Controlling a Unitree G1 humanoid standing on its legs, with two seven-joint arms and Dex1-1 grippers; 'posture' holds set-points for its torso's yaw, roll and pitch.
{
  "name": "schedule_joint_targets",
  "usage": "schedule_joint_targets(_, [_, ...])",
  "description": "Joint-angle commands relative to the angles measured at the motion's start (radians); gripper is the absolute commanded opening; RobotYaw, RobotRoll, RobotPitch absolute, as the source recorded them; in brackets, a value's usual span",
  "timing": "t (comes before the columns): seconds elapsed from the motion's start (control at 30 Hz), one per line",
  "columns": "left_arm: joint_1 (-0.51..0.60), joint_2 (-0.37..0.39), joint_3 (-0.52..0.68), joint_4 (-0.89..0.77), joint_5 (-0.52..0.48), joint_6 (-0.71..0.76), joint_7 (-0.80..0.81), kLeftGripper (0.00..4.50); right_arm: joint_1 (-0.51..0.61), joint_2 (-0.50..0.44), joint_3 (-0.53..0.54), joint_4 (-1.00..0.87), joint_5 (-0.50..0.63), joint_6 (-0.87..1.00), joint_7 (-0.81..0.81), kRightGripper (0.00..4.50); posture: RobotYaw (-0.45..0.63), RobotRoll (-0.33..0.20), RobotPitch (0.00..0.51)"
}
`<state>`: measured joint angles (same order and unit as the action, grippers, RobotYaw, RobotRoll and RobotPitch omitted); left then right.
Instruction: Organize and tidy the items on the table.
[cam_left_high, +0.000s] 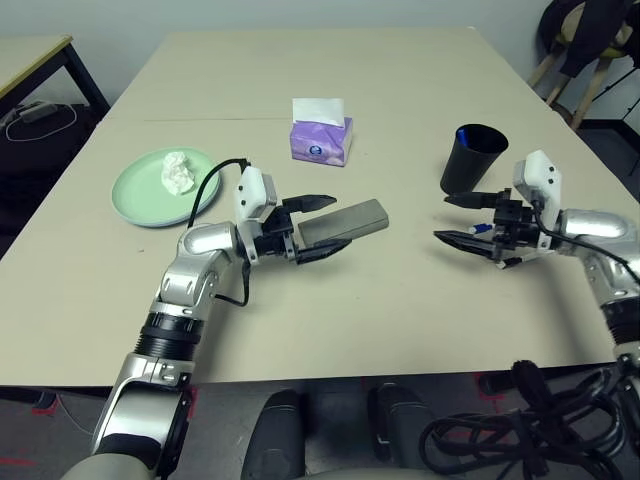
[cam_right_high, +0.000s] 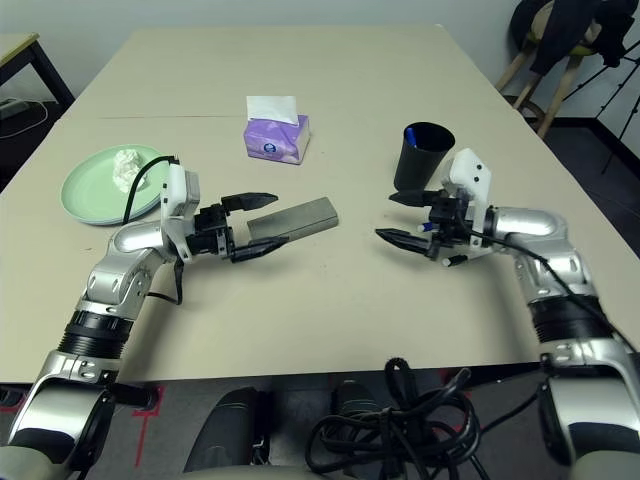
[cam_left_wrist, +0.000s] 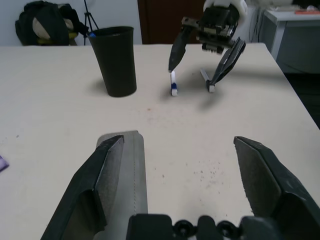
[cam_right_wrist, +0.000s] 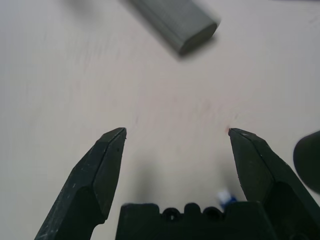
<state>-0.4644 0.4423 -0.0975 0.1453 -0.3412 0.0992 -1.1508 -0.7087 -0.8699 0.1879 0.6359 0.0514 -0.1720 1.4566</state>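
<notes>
The grey glasses case (cam_left_high: 343, 222) is lying flat near the middle of the table (cam_left_high: 400, 320), its long axis running across, the far end turning a little away toward the black cup (cam_left_high: 472, 158). It is looking stiff, smooth and probably light; taking it across the narrow sides seems best. The left gripper (cam_left_high: 322, 226) is standing wide open above its near end, and the right gripper (cam_left_high: 462, 219) is hanging open too, holding nothing.
</notes>
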Motion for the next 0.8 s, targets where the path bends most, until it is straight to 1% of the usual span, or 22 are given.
schedule_joint_targets(0.03, [0.030, 0.008, -0.018, -0.036, 0.017, -0.005, 0.006, 4.48, -0.073, -0.041, 0.110, 0.137, -0.168, -0.187, 0.049, 4.50, 0.05, 0.000, 0.123])
schedule_joint_targets(0.23, [0.053, 0.000, -0.012, -0.065, 0.013, 0.002, 0.044, 4.48, -0.226, -0.059, 0.243, 0.318, -0.369, -0.411, 0.069, 4.50, 0.06, 0.000, 0.147])
schedule_joint_targets(0.37, [0.071, -0.002, -0.010, -0.078, 0.013, -0.006, 0.060, 4.48, -0.302, -0.040, 0.290, 0.399, -0.448, -0.462, 0.066, 4.50, 0.07, 0.000, 0.159])
schedule_joint_targets(0.5, [0.090, 0.006, -0.008, -0.099, 0.006, 0.002, 0.067, 4.48, -0.330, -0.011, 0.304, 0.426, -0.473, -0.501, 0.076, 4.50, 0.08, 0.000, 0.166])
schedule_joint_targets(0.8, [0.102, -0.004, -0.014, -0.120, 0.008, 0.006, 0.093, 4.48, -0.362, 0.013, 0.312, 0.465, -0.494, -0.583, 0.064, 4.50, 0.09, 0.000, 0.170])
